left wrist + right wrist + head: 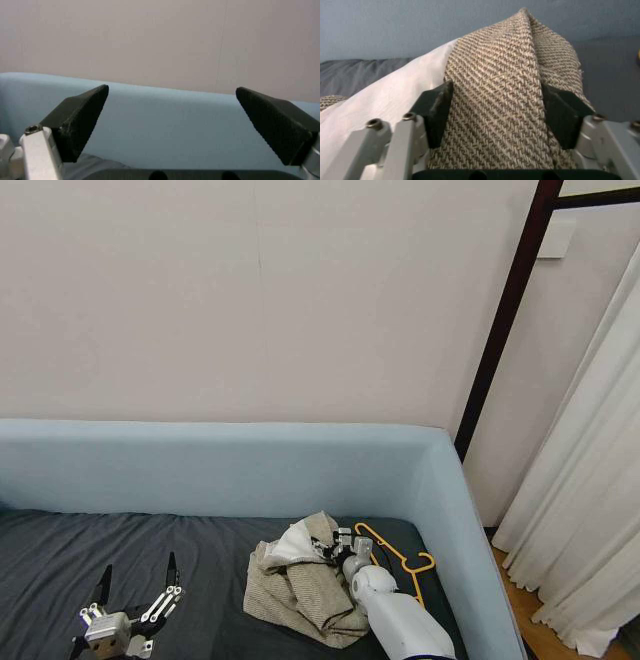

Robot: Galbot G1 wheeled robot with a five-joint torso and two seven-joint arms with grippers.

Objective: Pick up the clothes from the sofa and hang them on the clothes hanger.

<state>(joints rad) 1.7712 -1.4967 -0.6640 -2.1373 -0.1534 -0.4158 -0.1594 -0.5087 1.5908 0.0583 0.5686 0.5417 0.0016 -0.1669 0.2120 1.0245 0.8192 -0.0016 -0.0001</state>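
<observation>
The tweed garment (300, 592) lies crumpled on the dark seat cushion (80, 550) of the pale blue sofa (200, 470), toward 5 o'clock in the head view and near the sofa's right arm. Its white lining (295, 542) is turned out at the heap's 12 o'clock edge.

The right hand (330, 550) reaches in from 5 o'clock and meets the heap at its 2 o'clock corner. In the right wrist view the right hand (495, 108) is still closing around a raised ridge of the garment (505, 56), one dark pad (436, 110) on each side of the fold, with the lining (395, 97) spilling beside it.

An orange hanger (398, 556) lies flat on the cushion at 3 o'clock from the heap, just beside the right wrist.

The left hand (135, 605) hovers over bare cushion at 9 o'clock from the garment, well apart from it. Its fingers (82, 116) are spread wide and face the sofa's backrest (170, 123).
</observation>
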